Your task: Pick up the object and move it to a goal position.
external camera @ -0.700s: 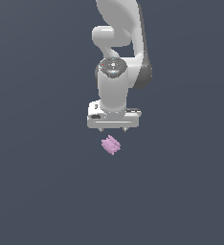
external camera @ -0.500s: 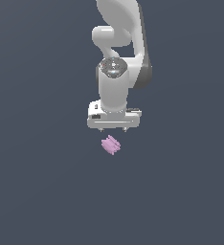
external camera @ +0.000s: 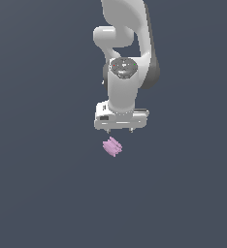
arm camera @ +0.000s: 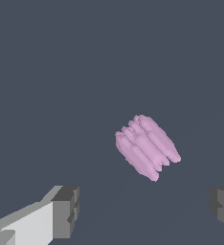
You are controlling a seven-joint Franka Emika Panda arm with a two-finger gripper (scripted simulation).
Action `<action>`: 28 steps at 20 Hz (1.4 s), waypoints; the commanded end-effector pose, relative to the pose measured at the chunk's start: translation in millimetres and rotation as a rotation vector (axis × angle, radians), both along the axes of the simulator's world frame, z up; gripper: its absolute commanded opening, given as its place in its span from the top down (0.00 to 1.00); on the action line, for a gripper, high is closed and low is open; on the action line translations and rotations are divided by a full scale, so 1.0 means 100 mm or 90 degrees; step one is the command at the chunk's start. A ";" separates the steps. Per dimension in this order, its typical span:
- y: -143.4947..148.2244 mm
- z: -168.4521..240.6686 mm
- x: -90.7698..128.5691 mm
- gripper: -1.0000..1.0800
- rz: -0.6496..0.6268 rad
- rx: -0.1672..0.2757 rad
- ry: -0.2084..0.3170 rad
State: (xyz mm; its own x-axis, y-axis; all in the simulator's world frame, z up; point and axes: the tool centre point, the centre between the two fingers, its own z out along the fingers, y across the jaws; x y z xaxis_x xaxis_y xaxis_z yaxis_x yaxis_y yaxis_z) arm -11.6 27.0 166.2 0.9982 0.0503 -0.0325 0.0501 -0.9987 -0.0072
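Note:
The object (external camera: 112, 146) is a small pale pink-lilac lumpy piece with several ridged nubs, lying on the dark grey floor. In the exterior view it sits just below the white gripper (external camera: 120, 130), a little toward the exterior view's left of the gripper's middle. The gripper is open and empty, with its two short fingertips pointing down above the object and not touching it. In the wrist view the object (arm camera: 146, 147) lies tilted on the floor, beyond the two spread dark fingertips (arm camera: 66, 210), closer to the other fingertip (arm camera: 223, 208).
A plain dark grey floor (external camera: 42, 184) fills both views. The white arm (external camera: 127, 43) rises behind the gripper. Nothing else shows.
The gripper has shifted very slightly, staying open above the object. The object has not moved.

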 end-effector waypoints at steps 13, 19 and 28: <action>-0.07 -0.13 0.02 0.04 0.078 0.000 -0.004; -0.13 -0.27 0.04 0.04 0.160 0.000 -0.007; -0.23 -0.52 0.06 0.04 0.307 0.002 -0.014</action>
State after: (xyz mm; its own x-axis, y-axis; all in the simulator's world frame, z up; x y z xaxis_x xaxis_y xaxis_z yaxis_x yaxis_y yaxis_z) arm -6.3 5.6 118.7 0.8808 0.4732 -0.0132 0.4732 -0.8809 -0.0040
